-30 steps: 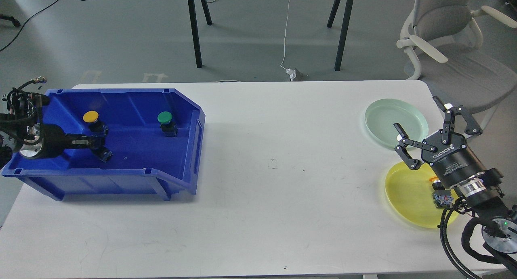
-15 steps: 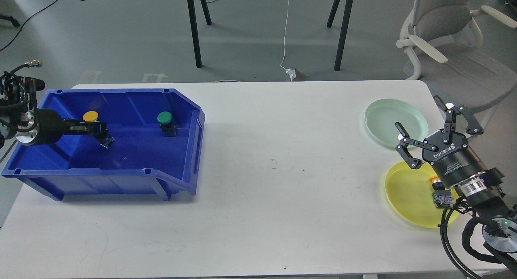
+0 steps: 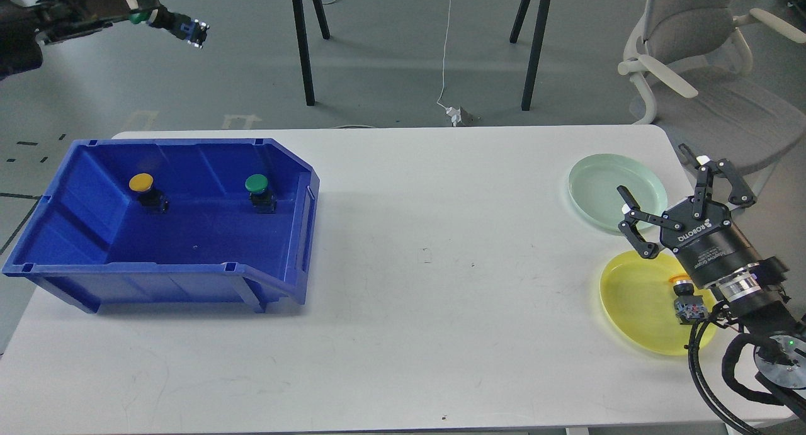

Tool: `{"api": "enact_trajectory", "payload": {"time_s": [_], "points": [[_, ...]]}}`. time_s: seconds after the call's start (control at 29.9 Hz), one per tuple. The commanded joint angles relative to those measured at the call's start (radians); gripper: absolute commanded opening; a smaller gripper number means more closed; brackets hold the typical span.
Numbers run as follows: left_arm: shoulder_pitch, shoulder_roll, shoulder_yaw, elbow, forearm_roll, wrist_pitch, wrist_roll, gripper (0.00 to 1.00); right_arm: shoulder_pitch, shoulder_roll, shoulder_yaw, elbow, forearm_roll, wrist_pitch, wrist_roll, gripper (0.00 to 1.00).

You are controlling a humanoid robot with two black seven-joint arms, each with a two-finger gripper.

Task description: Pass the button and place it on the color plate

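Observation:
A yellow button [image 3: 141, 183] and a green button [image 3: 257, 184] stand in the blue bin [image 3: 157, 272] at the table's left. My left gripper [image 3: 165, 21] is raised high above the bin at the top left, over the floor. It looks shut on a small button with a green cap [image 3: 135, 17] and a blue-and-white base. My right gripper [image 3: 655, 174] is open and empty, hovering at the near edge of the pale green plate [image 3: 598, 183]. The yellow plate [image 3: 633, 303] lies just in front, partly hidden by my right wrist.
The white table [image 3: 441, 265] spans the view between the bin and the plates. Beyond its far edge are black stand legs [image 3: 302, 45], a white cable [image 3: 446, 57] and a grey office chair [image 3: 699, 63].
My left gripper has lifted out of the bin, up and back to the top left, taking a small button with it. The right gripper has shifted slightly and stays open.

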Motion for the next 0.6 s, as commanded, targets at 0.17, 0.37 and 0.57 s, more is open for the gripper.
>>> {"api": "enact_trajectory", "payload": {"time_s": [0.17, 0.37, 0.57], "points": [[0.087, -0.319, -0.034, -0.048, -0.279, 0.0, 0.0, 0.15, 0.124, -0.101, -0.061, 0.005, -0.023, 0.0, 0.0, 0.96], [0.223, -0.552, -0.032, 0.015, -0.27, 0.0, 0.0, 0.16, 0.219, -0.107, -0.07, 0.064, -0.165, 0.0, 0.0, 0.96], [0.271, -0.638, -0.032, 0.067, -0.218, 0.0, 0.0, 0.16, 0.247, -0.05, -0.133, 0.148, -0.253, -0.008, 0.0, 0.96]]}}
